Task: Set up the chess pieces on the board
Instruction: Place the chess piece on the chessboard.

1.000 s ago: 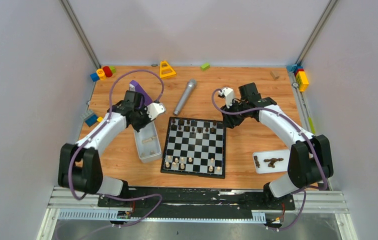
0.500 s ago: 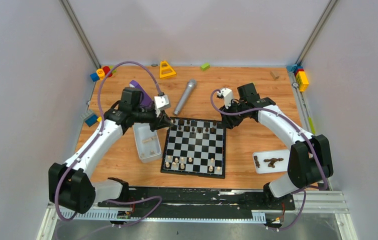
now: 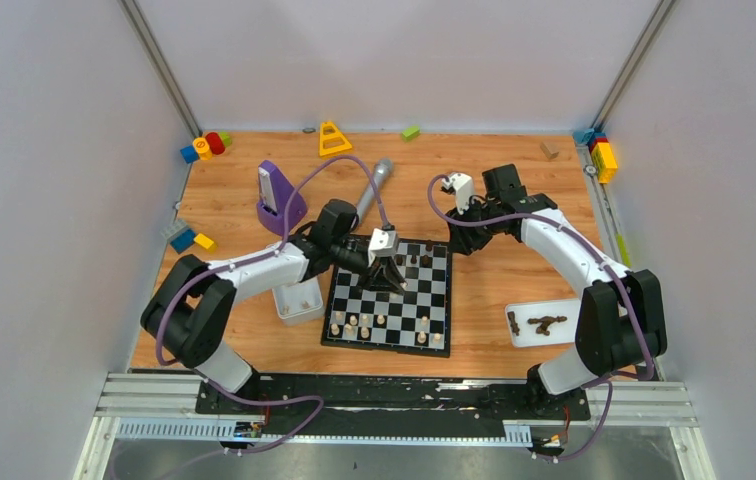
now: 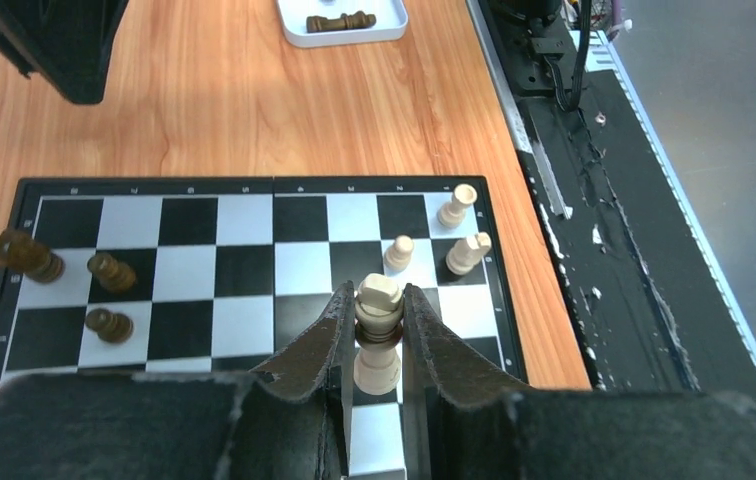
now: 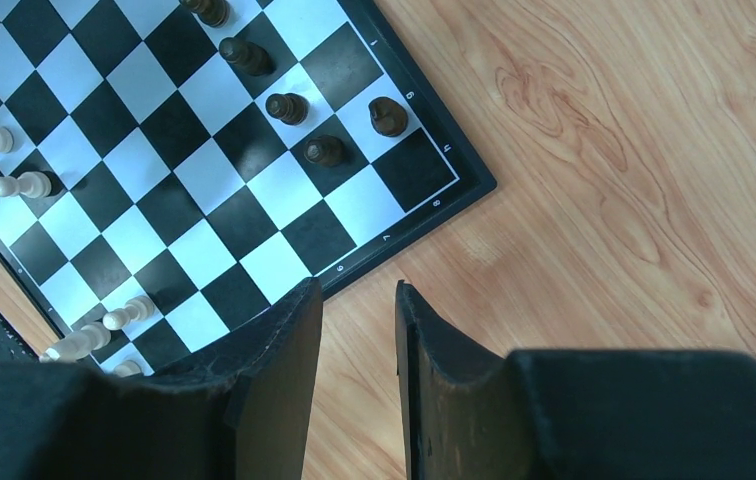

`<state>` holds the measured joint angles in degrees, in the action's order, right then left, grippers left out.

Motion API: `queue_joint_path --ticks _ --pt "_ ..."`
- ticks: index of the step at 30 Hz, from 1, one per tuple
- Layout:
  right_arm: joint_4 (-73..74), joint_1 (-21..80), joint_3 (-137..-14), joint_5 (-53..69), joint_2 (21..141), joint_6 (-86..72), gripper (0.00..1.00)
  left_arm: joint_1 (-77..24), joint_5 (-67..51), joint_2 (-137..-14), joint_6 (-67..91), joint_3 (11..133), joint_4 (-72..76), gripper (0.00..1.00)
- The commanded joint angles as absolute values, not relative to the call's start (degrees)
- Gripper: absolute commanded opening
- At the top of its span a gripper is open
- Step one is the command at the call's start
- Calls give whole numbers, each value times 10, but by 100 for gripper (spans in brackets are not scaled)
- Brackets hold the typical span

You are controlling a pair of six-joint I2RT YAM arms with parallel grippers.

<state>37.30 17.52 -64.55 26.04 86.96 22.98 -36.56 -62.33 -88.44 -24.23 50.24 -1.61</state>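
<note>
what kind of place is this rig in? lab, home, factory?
Most likely a robot lab test cell: plain walls box in a wooden table, the left arm and right arm are mounted at its near edge, toy blocks litter its edges, and over the chessboard the left hand holds a white piece.

Wooden table point(image 3: 234, 190), pale grey walls point(image 3: 394, 60)

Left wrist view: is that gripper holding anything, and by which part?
The left gripper pinches a white chess piece by its neck, below the head. The right gripper holds nothing.
</note>
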Motion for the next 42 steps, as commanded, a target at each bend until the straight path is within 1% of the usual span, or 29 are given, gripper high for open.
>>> queue_joint_path --ticks 1,10,16,18,21,22,23,30,32,35,36,37,39,40,42 --pt "365 173 -659 263 862 228 34 -383 -657 -919 -205 492 135 25" --pt "365 172 -657 259 868 231 34 -394 -666 -1022 -122 451 353 28" --pt "365 172 -657 260 872 233 34 -394 -667 -1045 -129 428 388 32" --pt "365 171 -657 261 872 233 34 -394 -665 -1043 -134 422 390 34" --pt "365 172 -657 261 872 233 34 -394 -660 -1035 -147 418 385 41" --pt "365 172 -657 261 872 233 34 -394 -659 -1031 -153 418 374 42" --pt "365 172 -656 261 872 233 34 -394 -657 -1027 -166 418 365 46" --pt "366 172 -656 265 873 234 34 -394 -640 -979 -234 431 256 56" --pt "367 173 -657 269 871 233 34 -394 -629 -952 -276 444 191 60" --pt "372 173 -659 300 861 230 34 -394 -592 -900 -355 472 39 64" --pt "377 174 -661 317 858 231 35 -393 -570 -889 -379 488 6 66" --pt "382 176 -662 334 855 232 36 -393 -558 -867 -389 495 -60 66" --pt "392 183 -663 367 854 237 39 -387 -524 -836 -406 512 -138 66" --pt "399 189 -665 379 855 241 41 -378 -504 -825 -405 516 -163 66" --pt "410 208 -669 388 859 245 48 -356 -477 -789 -396 514 -195 67"
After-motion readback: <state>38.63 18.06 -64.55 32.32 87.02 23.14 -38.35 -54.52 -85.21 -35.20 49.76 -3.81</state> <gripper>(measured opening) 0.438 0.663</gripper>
